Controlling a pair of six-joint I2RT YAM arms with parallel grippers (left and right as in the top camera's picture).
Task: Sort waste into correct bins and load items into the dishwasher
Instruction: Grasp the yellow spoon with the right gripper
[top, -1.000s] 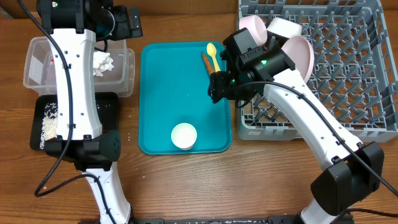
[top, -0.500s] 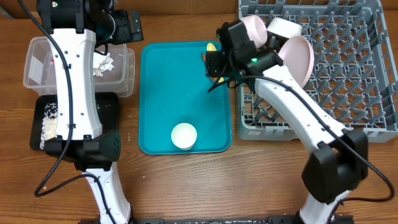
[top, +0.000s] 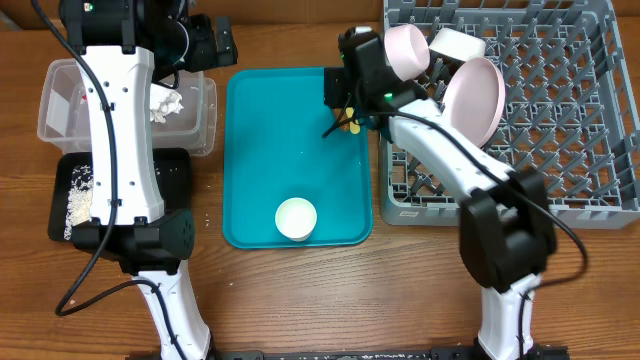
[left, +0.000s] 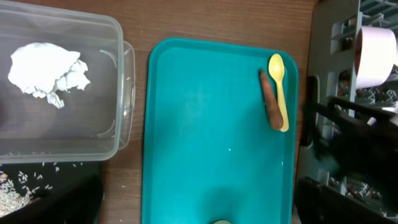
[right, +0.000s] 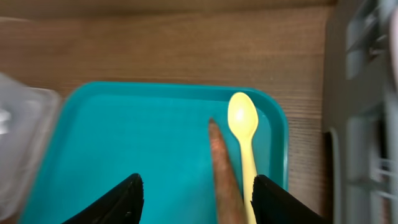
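Observation:
A yellow spoon (right: 244, 134) and an orange-brown carrot piece (right: 221, 168) lie side by side at the teal tray's far right corner. My right gripper (right: 199, 202) hovers open over them, with the carrot and the spoon's handle between its fingertips (right: 127, 198); in the overhead view it (top: 345, 108) hides most of the spoon. A small white cup (top: 296, 218) stands at the tray's near edge. The grey rack (top: 560, 130) holds the plate (top: 473, 97) and two bowls (top: 408, 48). The clear tub (left: 115, 74) holds a crumpled napkin (left: 46, 70). My left gripper (left: 199, 214) hangs open above the tray.
The teal tray (top: 270, 140) sits between the tub and the rack. A black tray (top: 160, 180) with rice grains (top: 78, 195) lies in front of the clear tub (top: 60, 100). My left arm (top: 120, 120) stretches over both bins.
My right gripper has swung toward the tray's far right corner, over the spoon and carrot, and its jaws have narrowed a little. The left arm has not moved.

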